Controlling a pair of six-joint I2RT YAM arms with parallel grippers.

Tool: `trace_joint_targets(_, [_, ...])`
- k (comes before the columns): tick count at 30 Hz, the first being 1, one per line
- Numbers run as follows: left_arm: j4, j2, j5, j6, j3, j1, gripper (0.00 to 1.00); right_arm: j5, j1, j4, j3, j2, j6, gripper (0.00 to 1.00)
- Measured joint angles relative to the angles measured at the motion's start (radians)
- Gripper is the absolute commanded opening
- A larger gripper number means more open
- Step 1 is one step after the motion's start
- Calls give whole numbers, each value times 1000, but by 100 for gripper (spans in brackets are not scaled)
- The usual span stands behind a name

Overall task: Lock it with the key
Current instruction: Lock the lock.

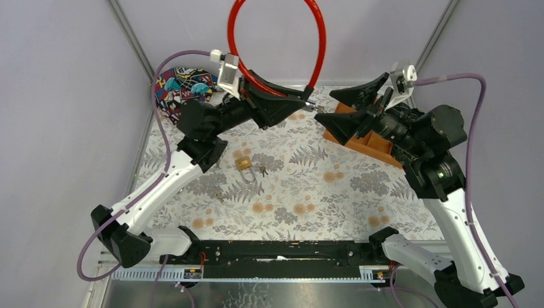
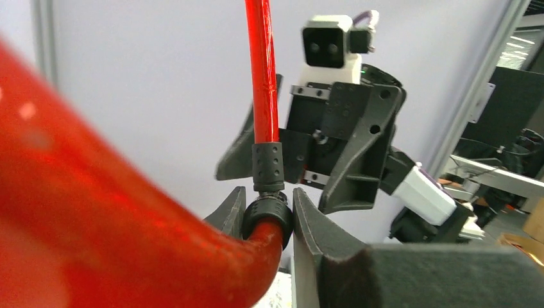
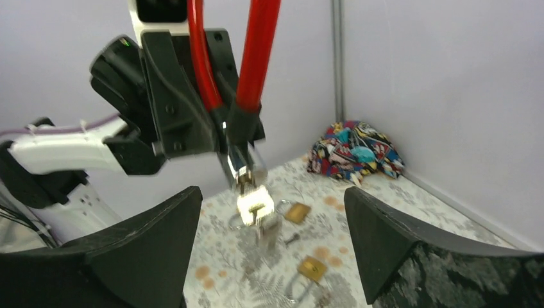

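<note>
One red cable lock (image 1: 314,38) loops up at twelve o'clock, clamped near its end by the left gripper (image 2: 267,208). One key (image 3: 255,204) hangs there, just before the right gripper (image 1: 326,106), whose jaws are spread wide and empty. Two brass padlocks (image 3: 312,268) lie at nine o'clock on the table (image 1: 359,192).

I saw left arm (image 1: 163,183): white low, black high. Right arm (image 1: 459,221) looked same, had green light (image 1: 442,172). Purple cable (image 1: 449,77) on each. Right gripper (image 1: 324,106) was black, pointy.
</note>
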Motion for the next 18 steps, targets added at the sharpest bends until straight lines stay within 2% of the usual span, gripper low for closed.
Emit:
trace_joint_targets(4, [28,-63,-26,22,-64,36,0,26,0,-168,37,-53,-135,88])
trace_joint_targets(8, [58,-134,-37,62,-135,42,0,45,0,-242,40,-102,-260,90])
trace_joint_targets(10, [79,-167,-37,90,-169,43,0,42,0,-275,75,-98,-267,88])
trace_joint_targets(14, [123,-216,-41,143,-229,43,0,-23,0,-234,182,-2,-128,86])
trace_joint_targets(18, [167,-242,-47,172,-270,43,0,-42,0,-143,166,61,122,77])
